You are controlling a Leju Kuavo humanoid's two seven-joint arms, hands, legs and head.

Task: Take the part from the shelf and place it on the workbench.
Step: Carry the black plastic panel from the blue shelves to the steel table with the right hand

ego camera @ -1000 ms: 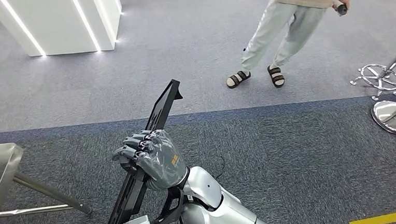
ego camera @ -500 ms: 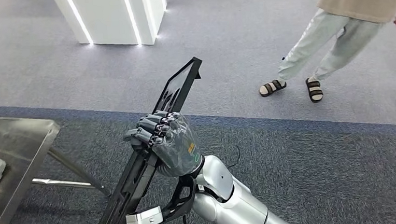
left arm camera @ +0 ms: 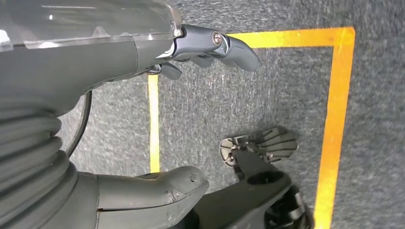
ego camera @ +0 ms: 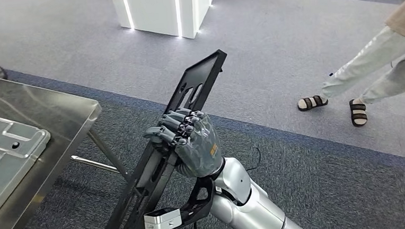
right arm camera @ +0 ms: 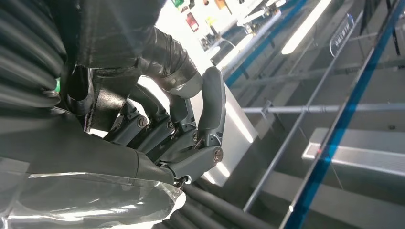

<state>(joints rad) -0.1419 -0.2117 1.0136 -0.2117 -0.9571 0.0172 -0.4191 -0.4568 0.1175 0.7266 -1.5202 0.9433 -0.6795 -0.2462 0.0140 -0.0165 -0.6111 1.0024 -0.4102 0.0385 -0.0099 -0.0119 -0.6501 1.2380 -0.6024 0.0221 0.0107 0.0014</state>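
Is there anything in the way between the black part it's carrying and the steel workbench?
Nothing visible blocks it. The right hand grips the black part, and only bare carpet lies between it and the workbench, where a grey metal panel already lies.

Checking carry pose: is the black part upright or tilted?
Tilted: the black part leans diagonally in the right hand, top end away from the robot.
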